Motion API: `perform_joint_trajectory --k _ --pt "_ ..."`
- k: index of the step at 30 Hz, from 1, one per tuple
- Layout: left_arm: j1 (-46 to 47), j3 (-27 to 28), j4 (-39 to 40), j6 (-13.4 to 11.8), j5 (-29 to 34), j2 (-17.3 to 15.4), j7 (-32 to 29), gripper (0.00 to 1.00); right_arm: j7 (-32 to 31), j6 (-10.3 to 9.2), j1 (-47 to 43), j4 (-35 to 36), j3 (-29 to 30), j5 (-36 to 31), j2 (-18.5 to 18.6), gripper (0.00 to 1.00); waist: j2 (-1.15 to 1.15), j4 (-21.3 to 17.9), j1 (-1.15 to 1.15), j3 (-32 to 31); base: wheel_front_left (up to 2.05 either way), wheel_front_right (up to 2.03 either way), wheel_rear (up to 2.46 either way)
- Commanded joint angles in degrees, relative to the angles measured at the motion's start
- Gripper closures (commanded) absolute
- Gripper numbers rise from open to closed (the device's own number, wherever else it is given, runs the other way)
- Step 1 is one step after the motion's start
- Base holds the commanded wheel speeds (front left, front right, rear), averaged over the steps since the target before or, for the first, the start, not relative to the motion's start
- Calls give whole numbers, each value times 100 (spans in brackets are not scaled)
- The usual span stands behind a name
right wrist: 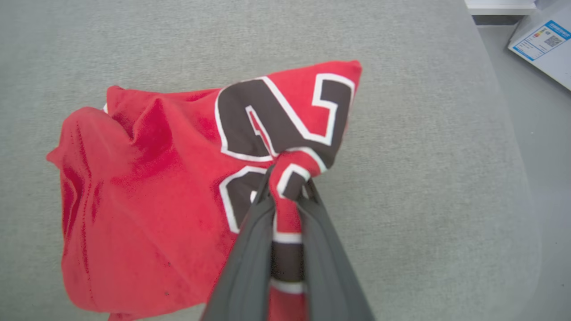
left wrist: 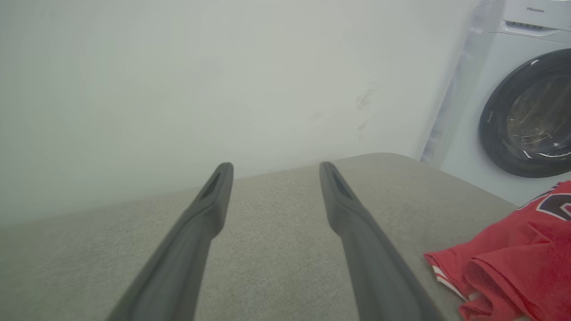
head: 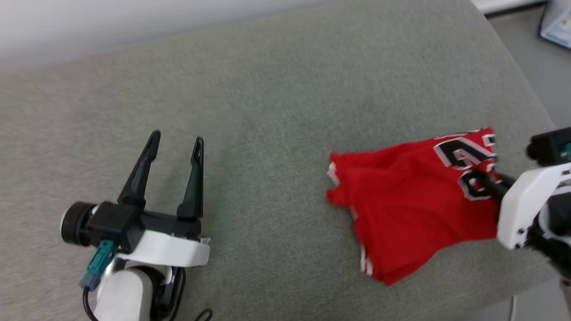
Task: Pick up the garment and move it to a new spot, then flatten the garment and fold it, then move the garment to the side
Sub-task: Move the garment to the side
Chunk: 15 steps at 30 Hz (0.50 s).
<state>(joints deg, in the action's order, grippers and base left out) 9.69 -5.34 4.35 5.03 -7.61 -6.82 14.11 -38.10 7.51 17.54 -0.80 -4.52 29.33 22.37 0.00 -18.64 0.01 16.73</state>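
**Right claw clamped on the jersey, left claw spread and empty**

Closest to me, my right gripper (right wrist: 289, 178) has its two dark fingers pressed together on a bunched fold of the garment (right wrist: 147, 191), right at the white-outlined dark lettering. From that pinch the red cloth fans out to my left in loose folds, with striped trim showing along its far edge. It sits over the right part of the grey cushion (head: 276, 111), close to the front edge. I cannot tell whether the trailing end rests on the cushion or hangs just above it.

My left gripper (head: 177, 137) is well apart from the jersey, over the left part of the cushion, fingers spread wide with nothing between them.

Behind the cushion stands a pale wall (left wrist: 178, 89). A white washing machine (left wrist: 531, 111) is at the right end, with a label on it.
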Motion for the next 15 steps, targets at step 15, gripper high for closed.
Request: perform_joint_trajectory --k 15 --pt "926 -334 1139 150 218 -591 -669 0 1589 -7 1829 -2359 1816 -1393 455 100 0 -178 -1 1809 0 0 0"
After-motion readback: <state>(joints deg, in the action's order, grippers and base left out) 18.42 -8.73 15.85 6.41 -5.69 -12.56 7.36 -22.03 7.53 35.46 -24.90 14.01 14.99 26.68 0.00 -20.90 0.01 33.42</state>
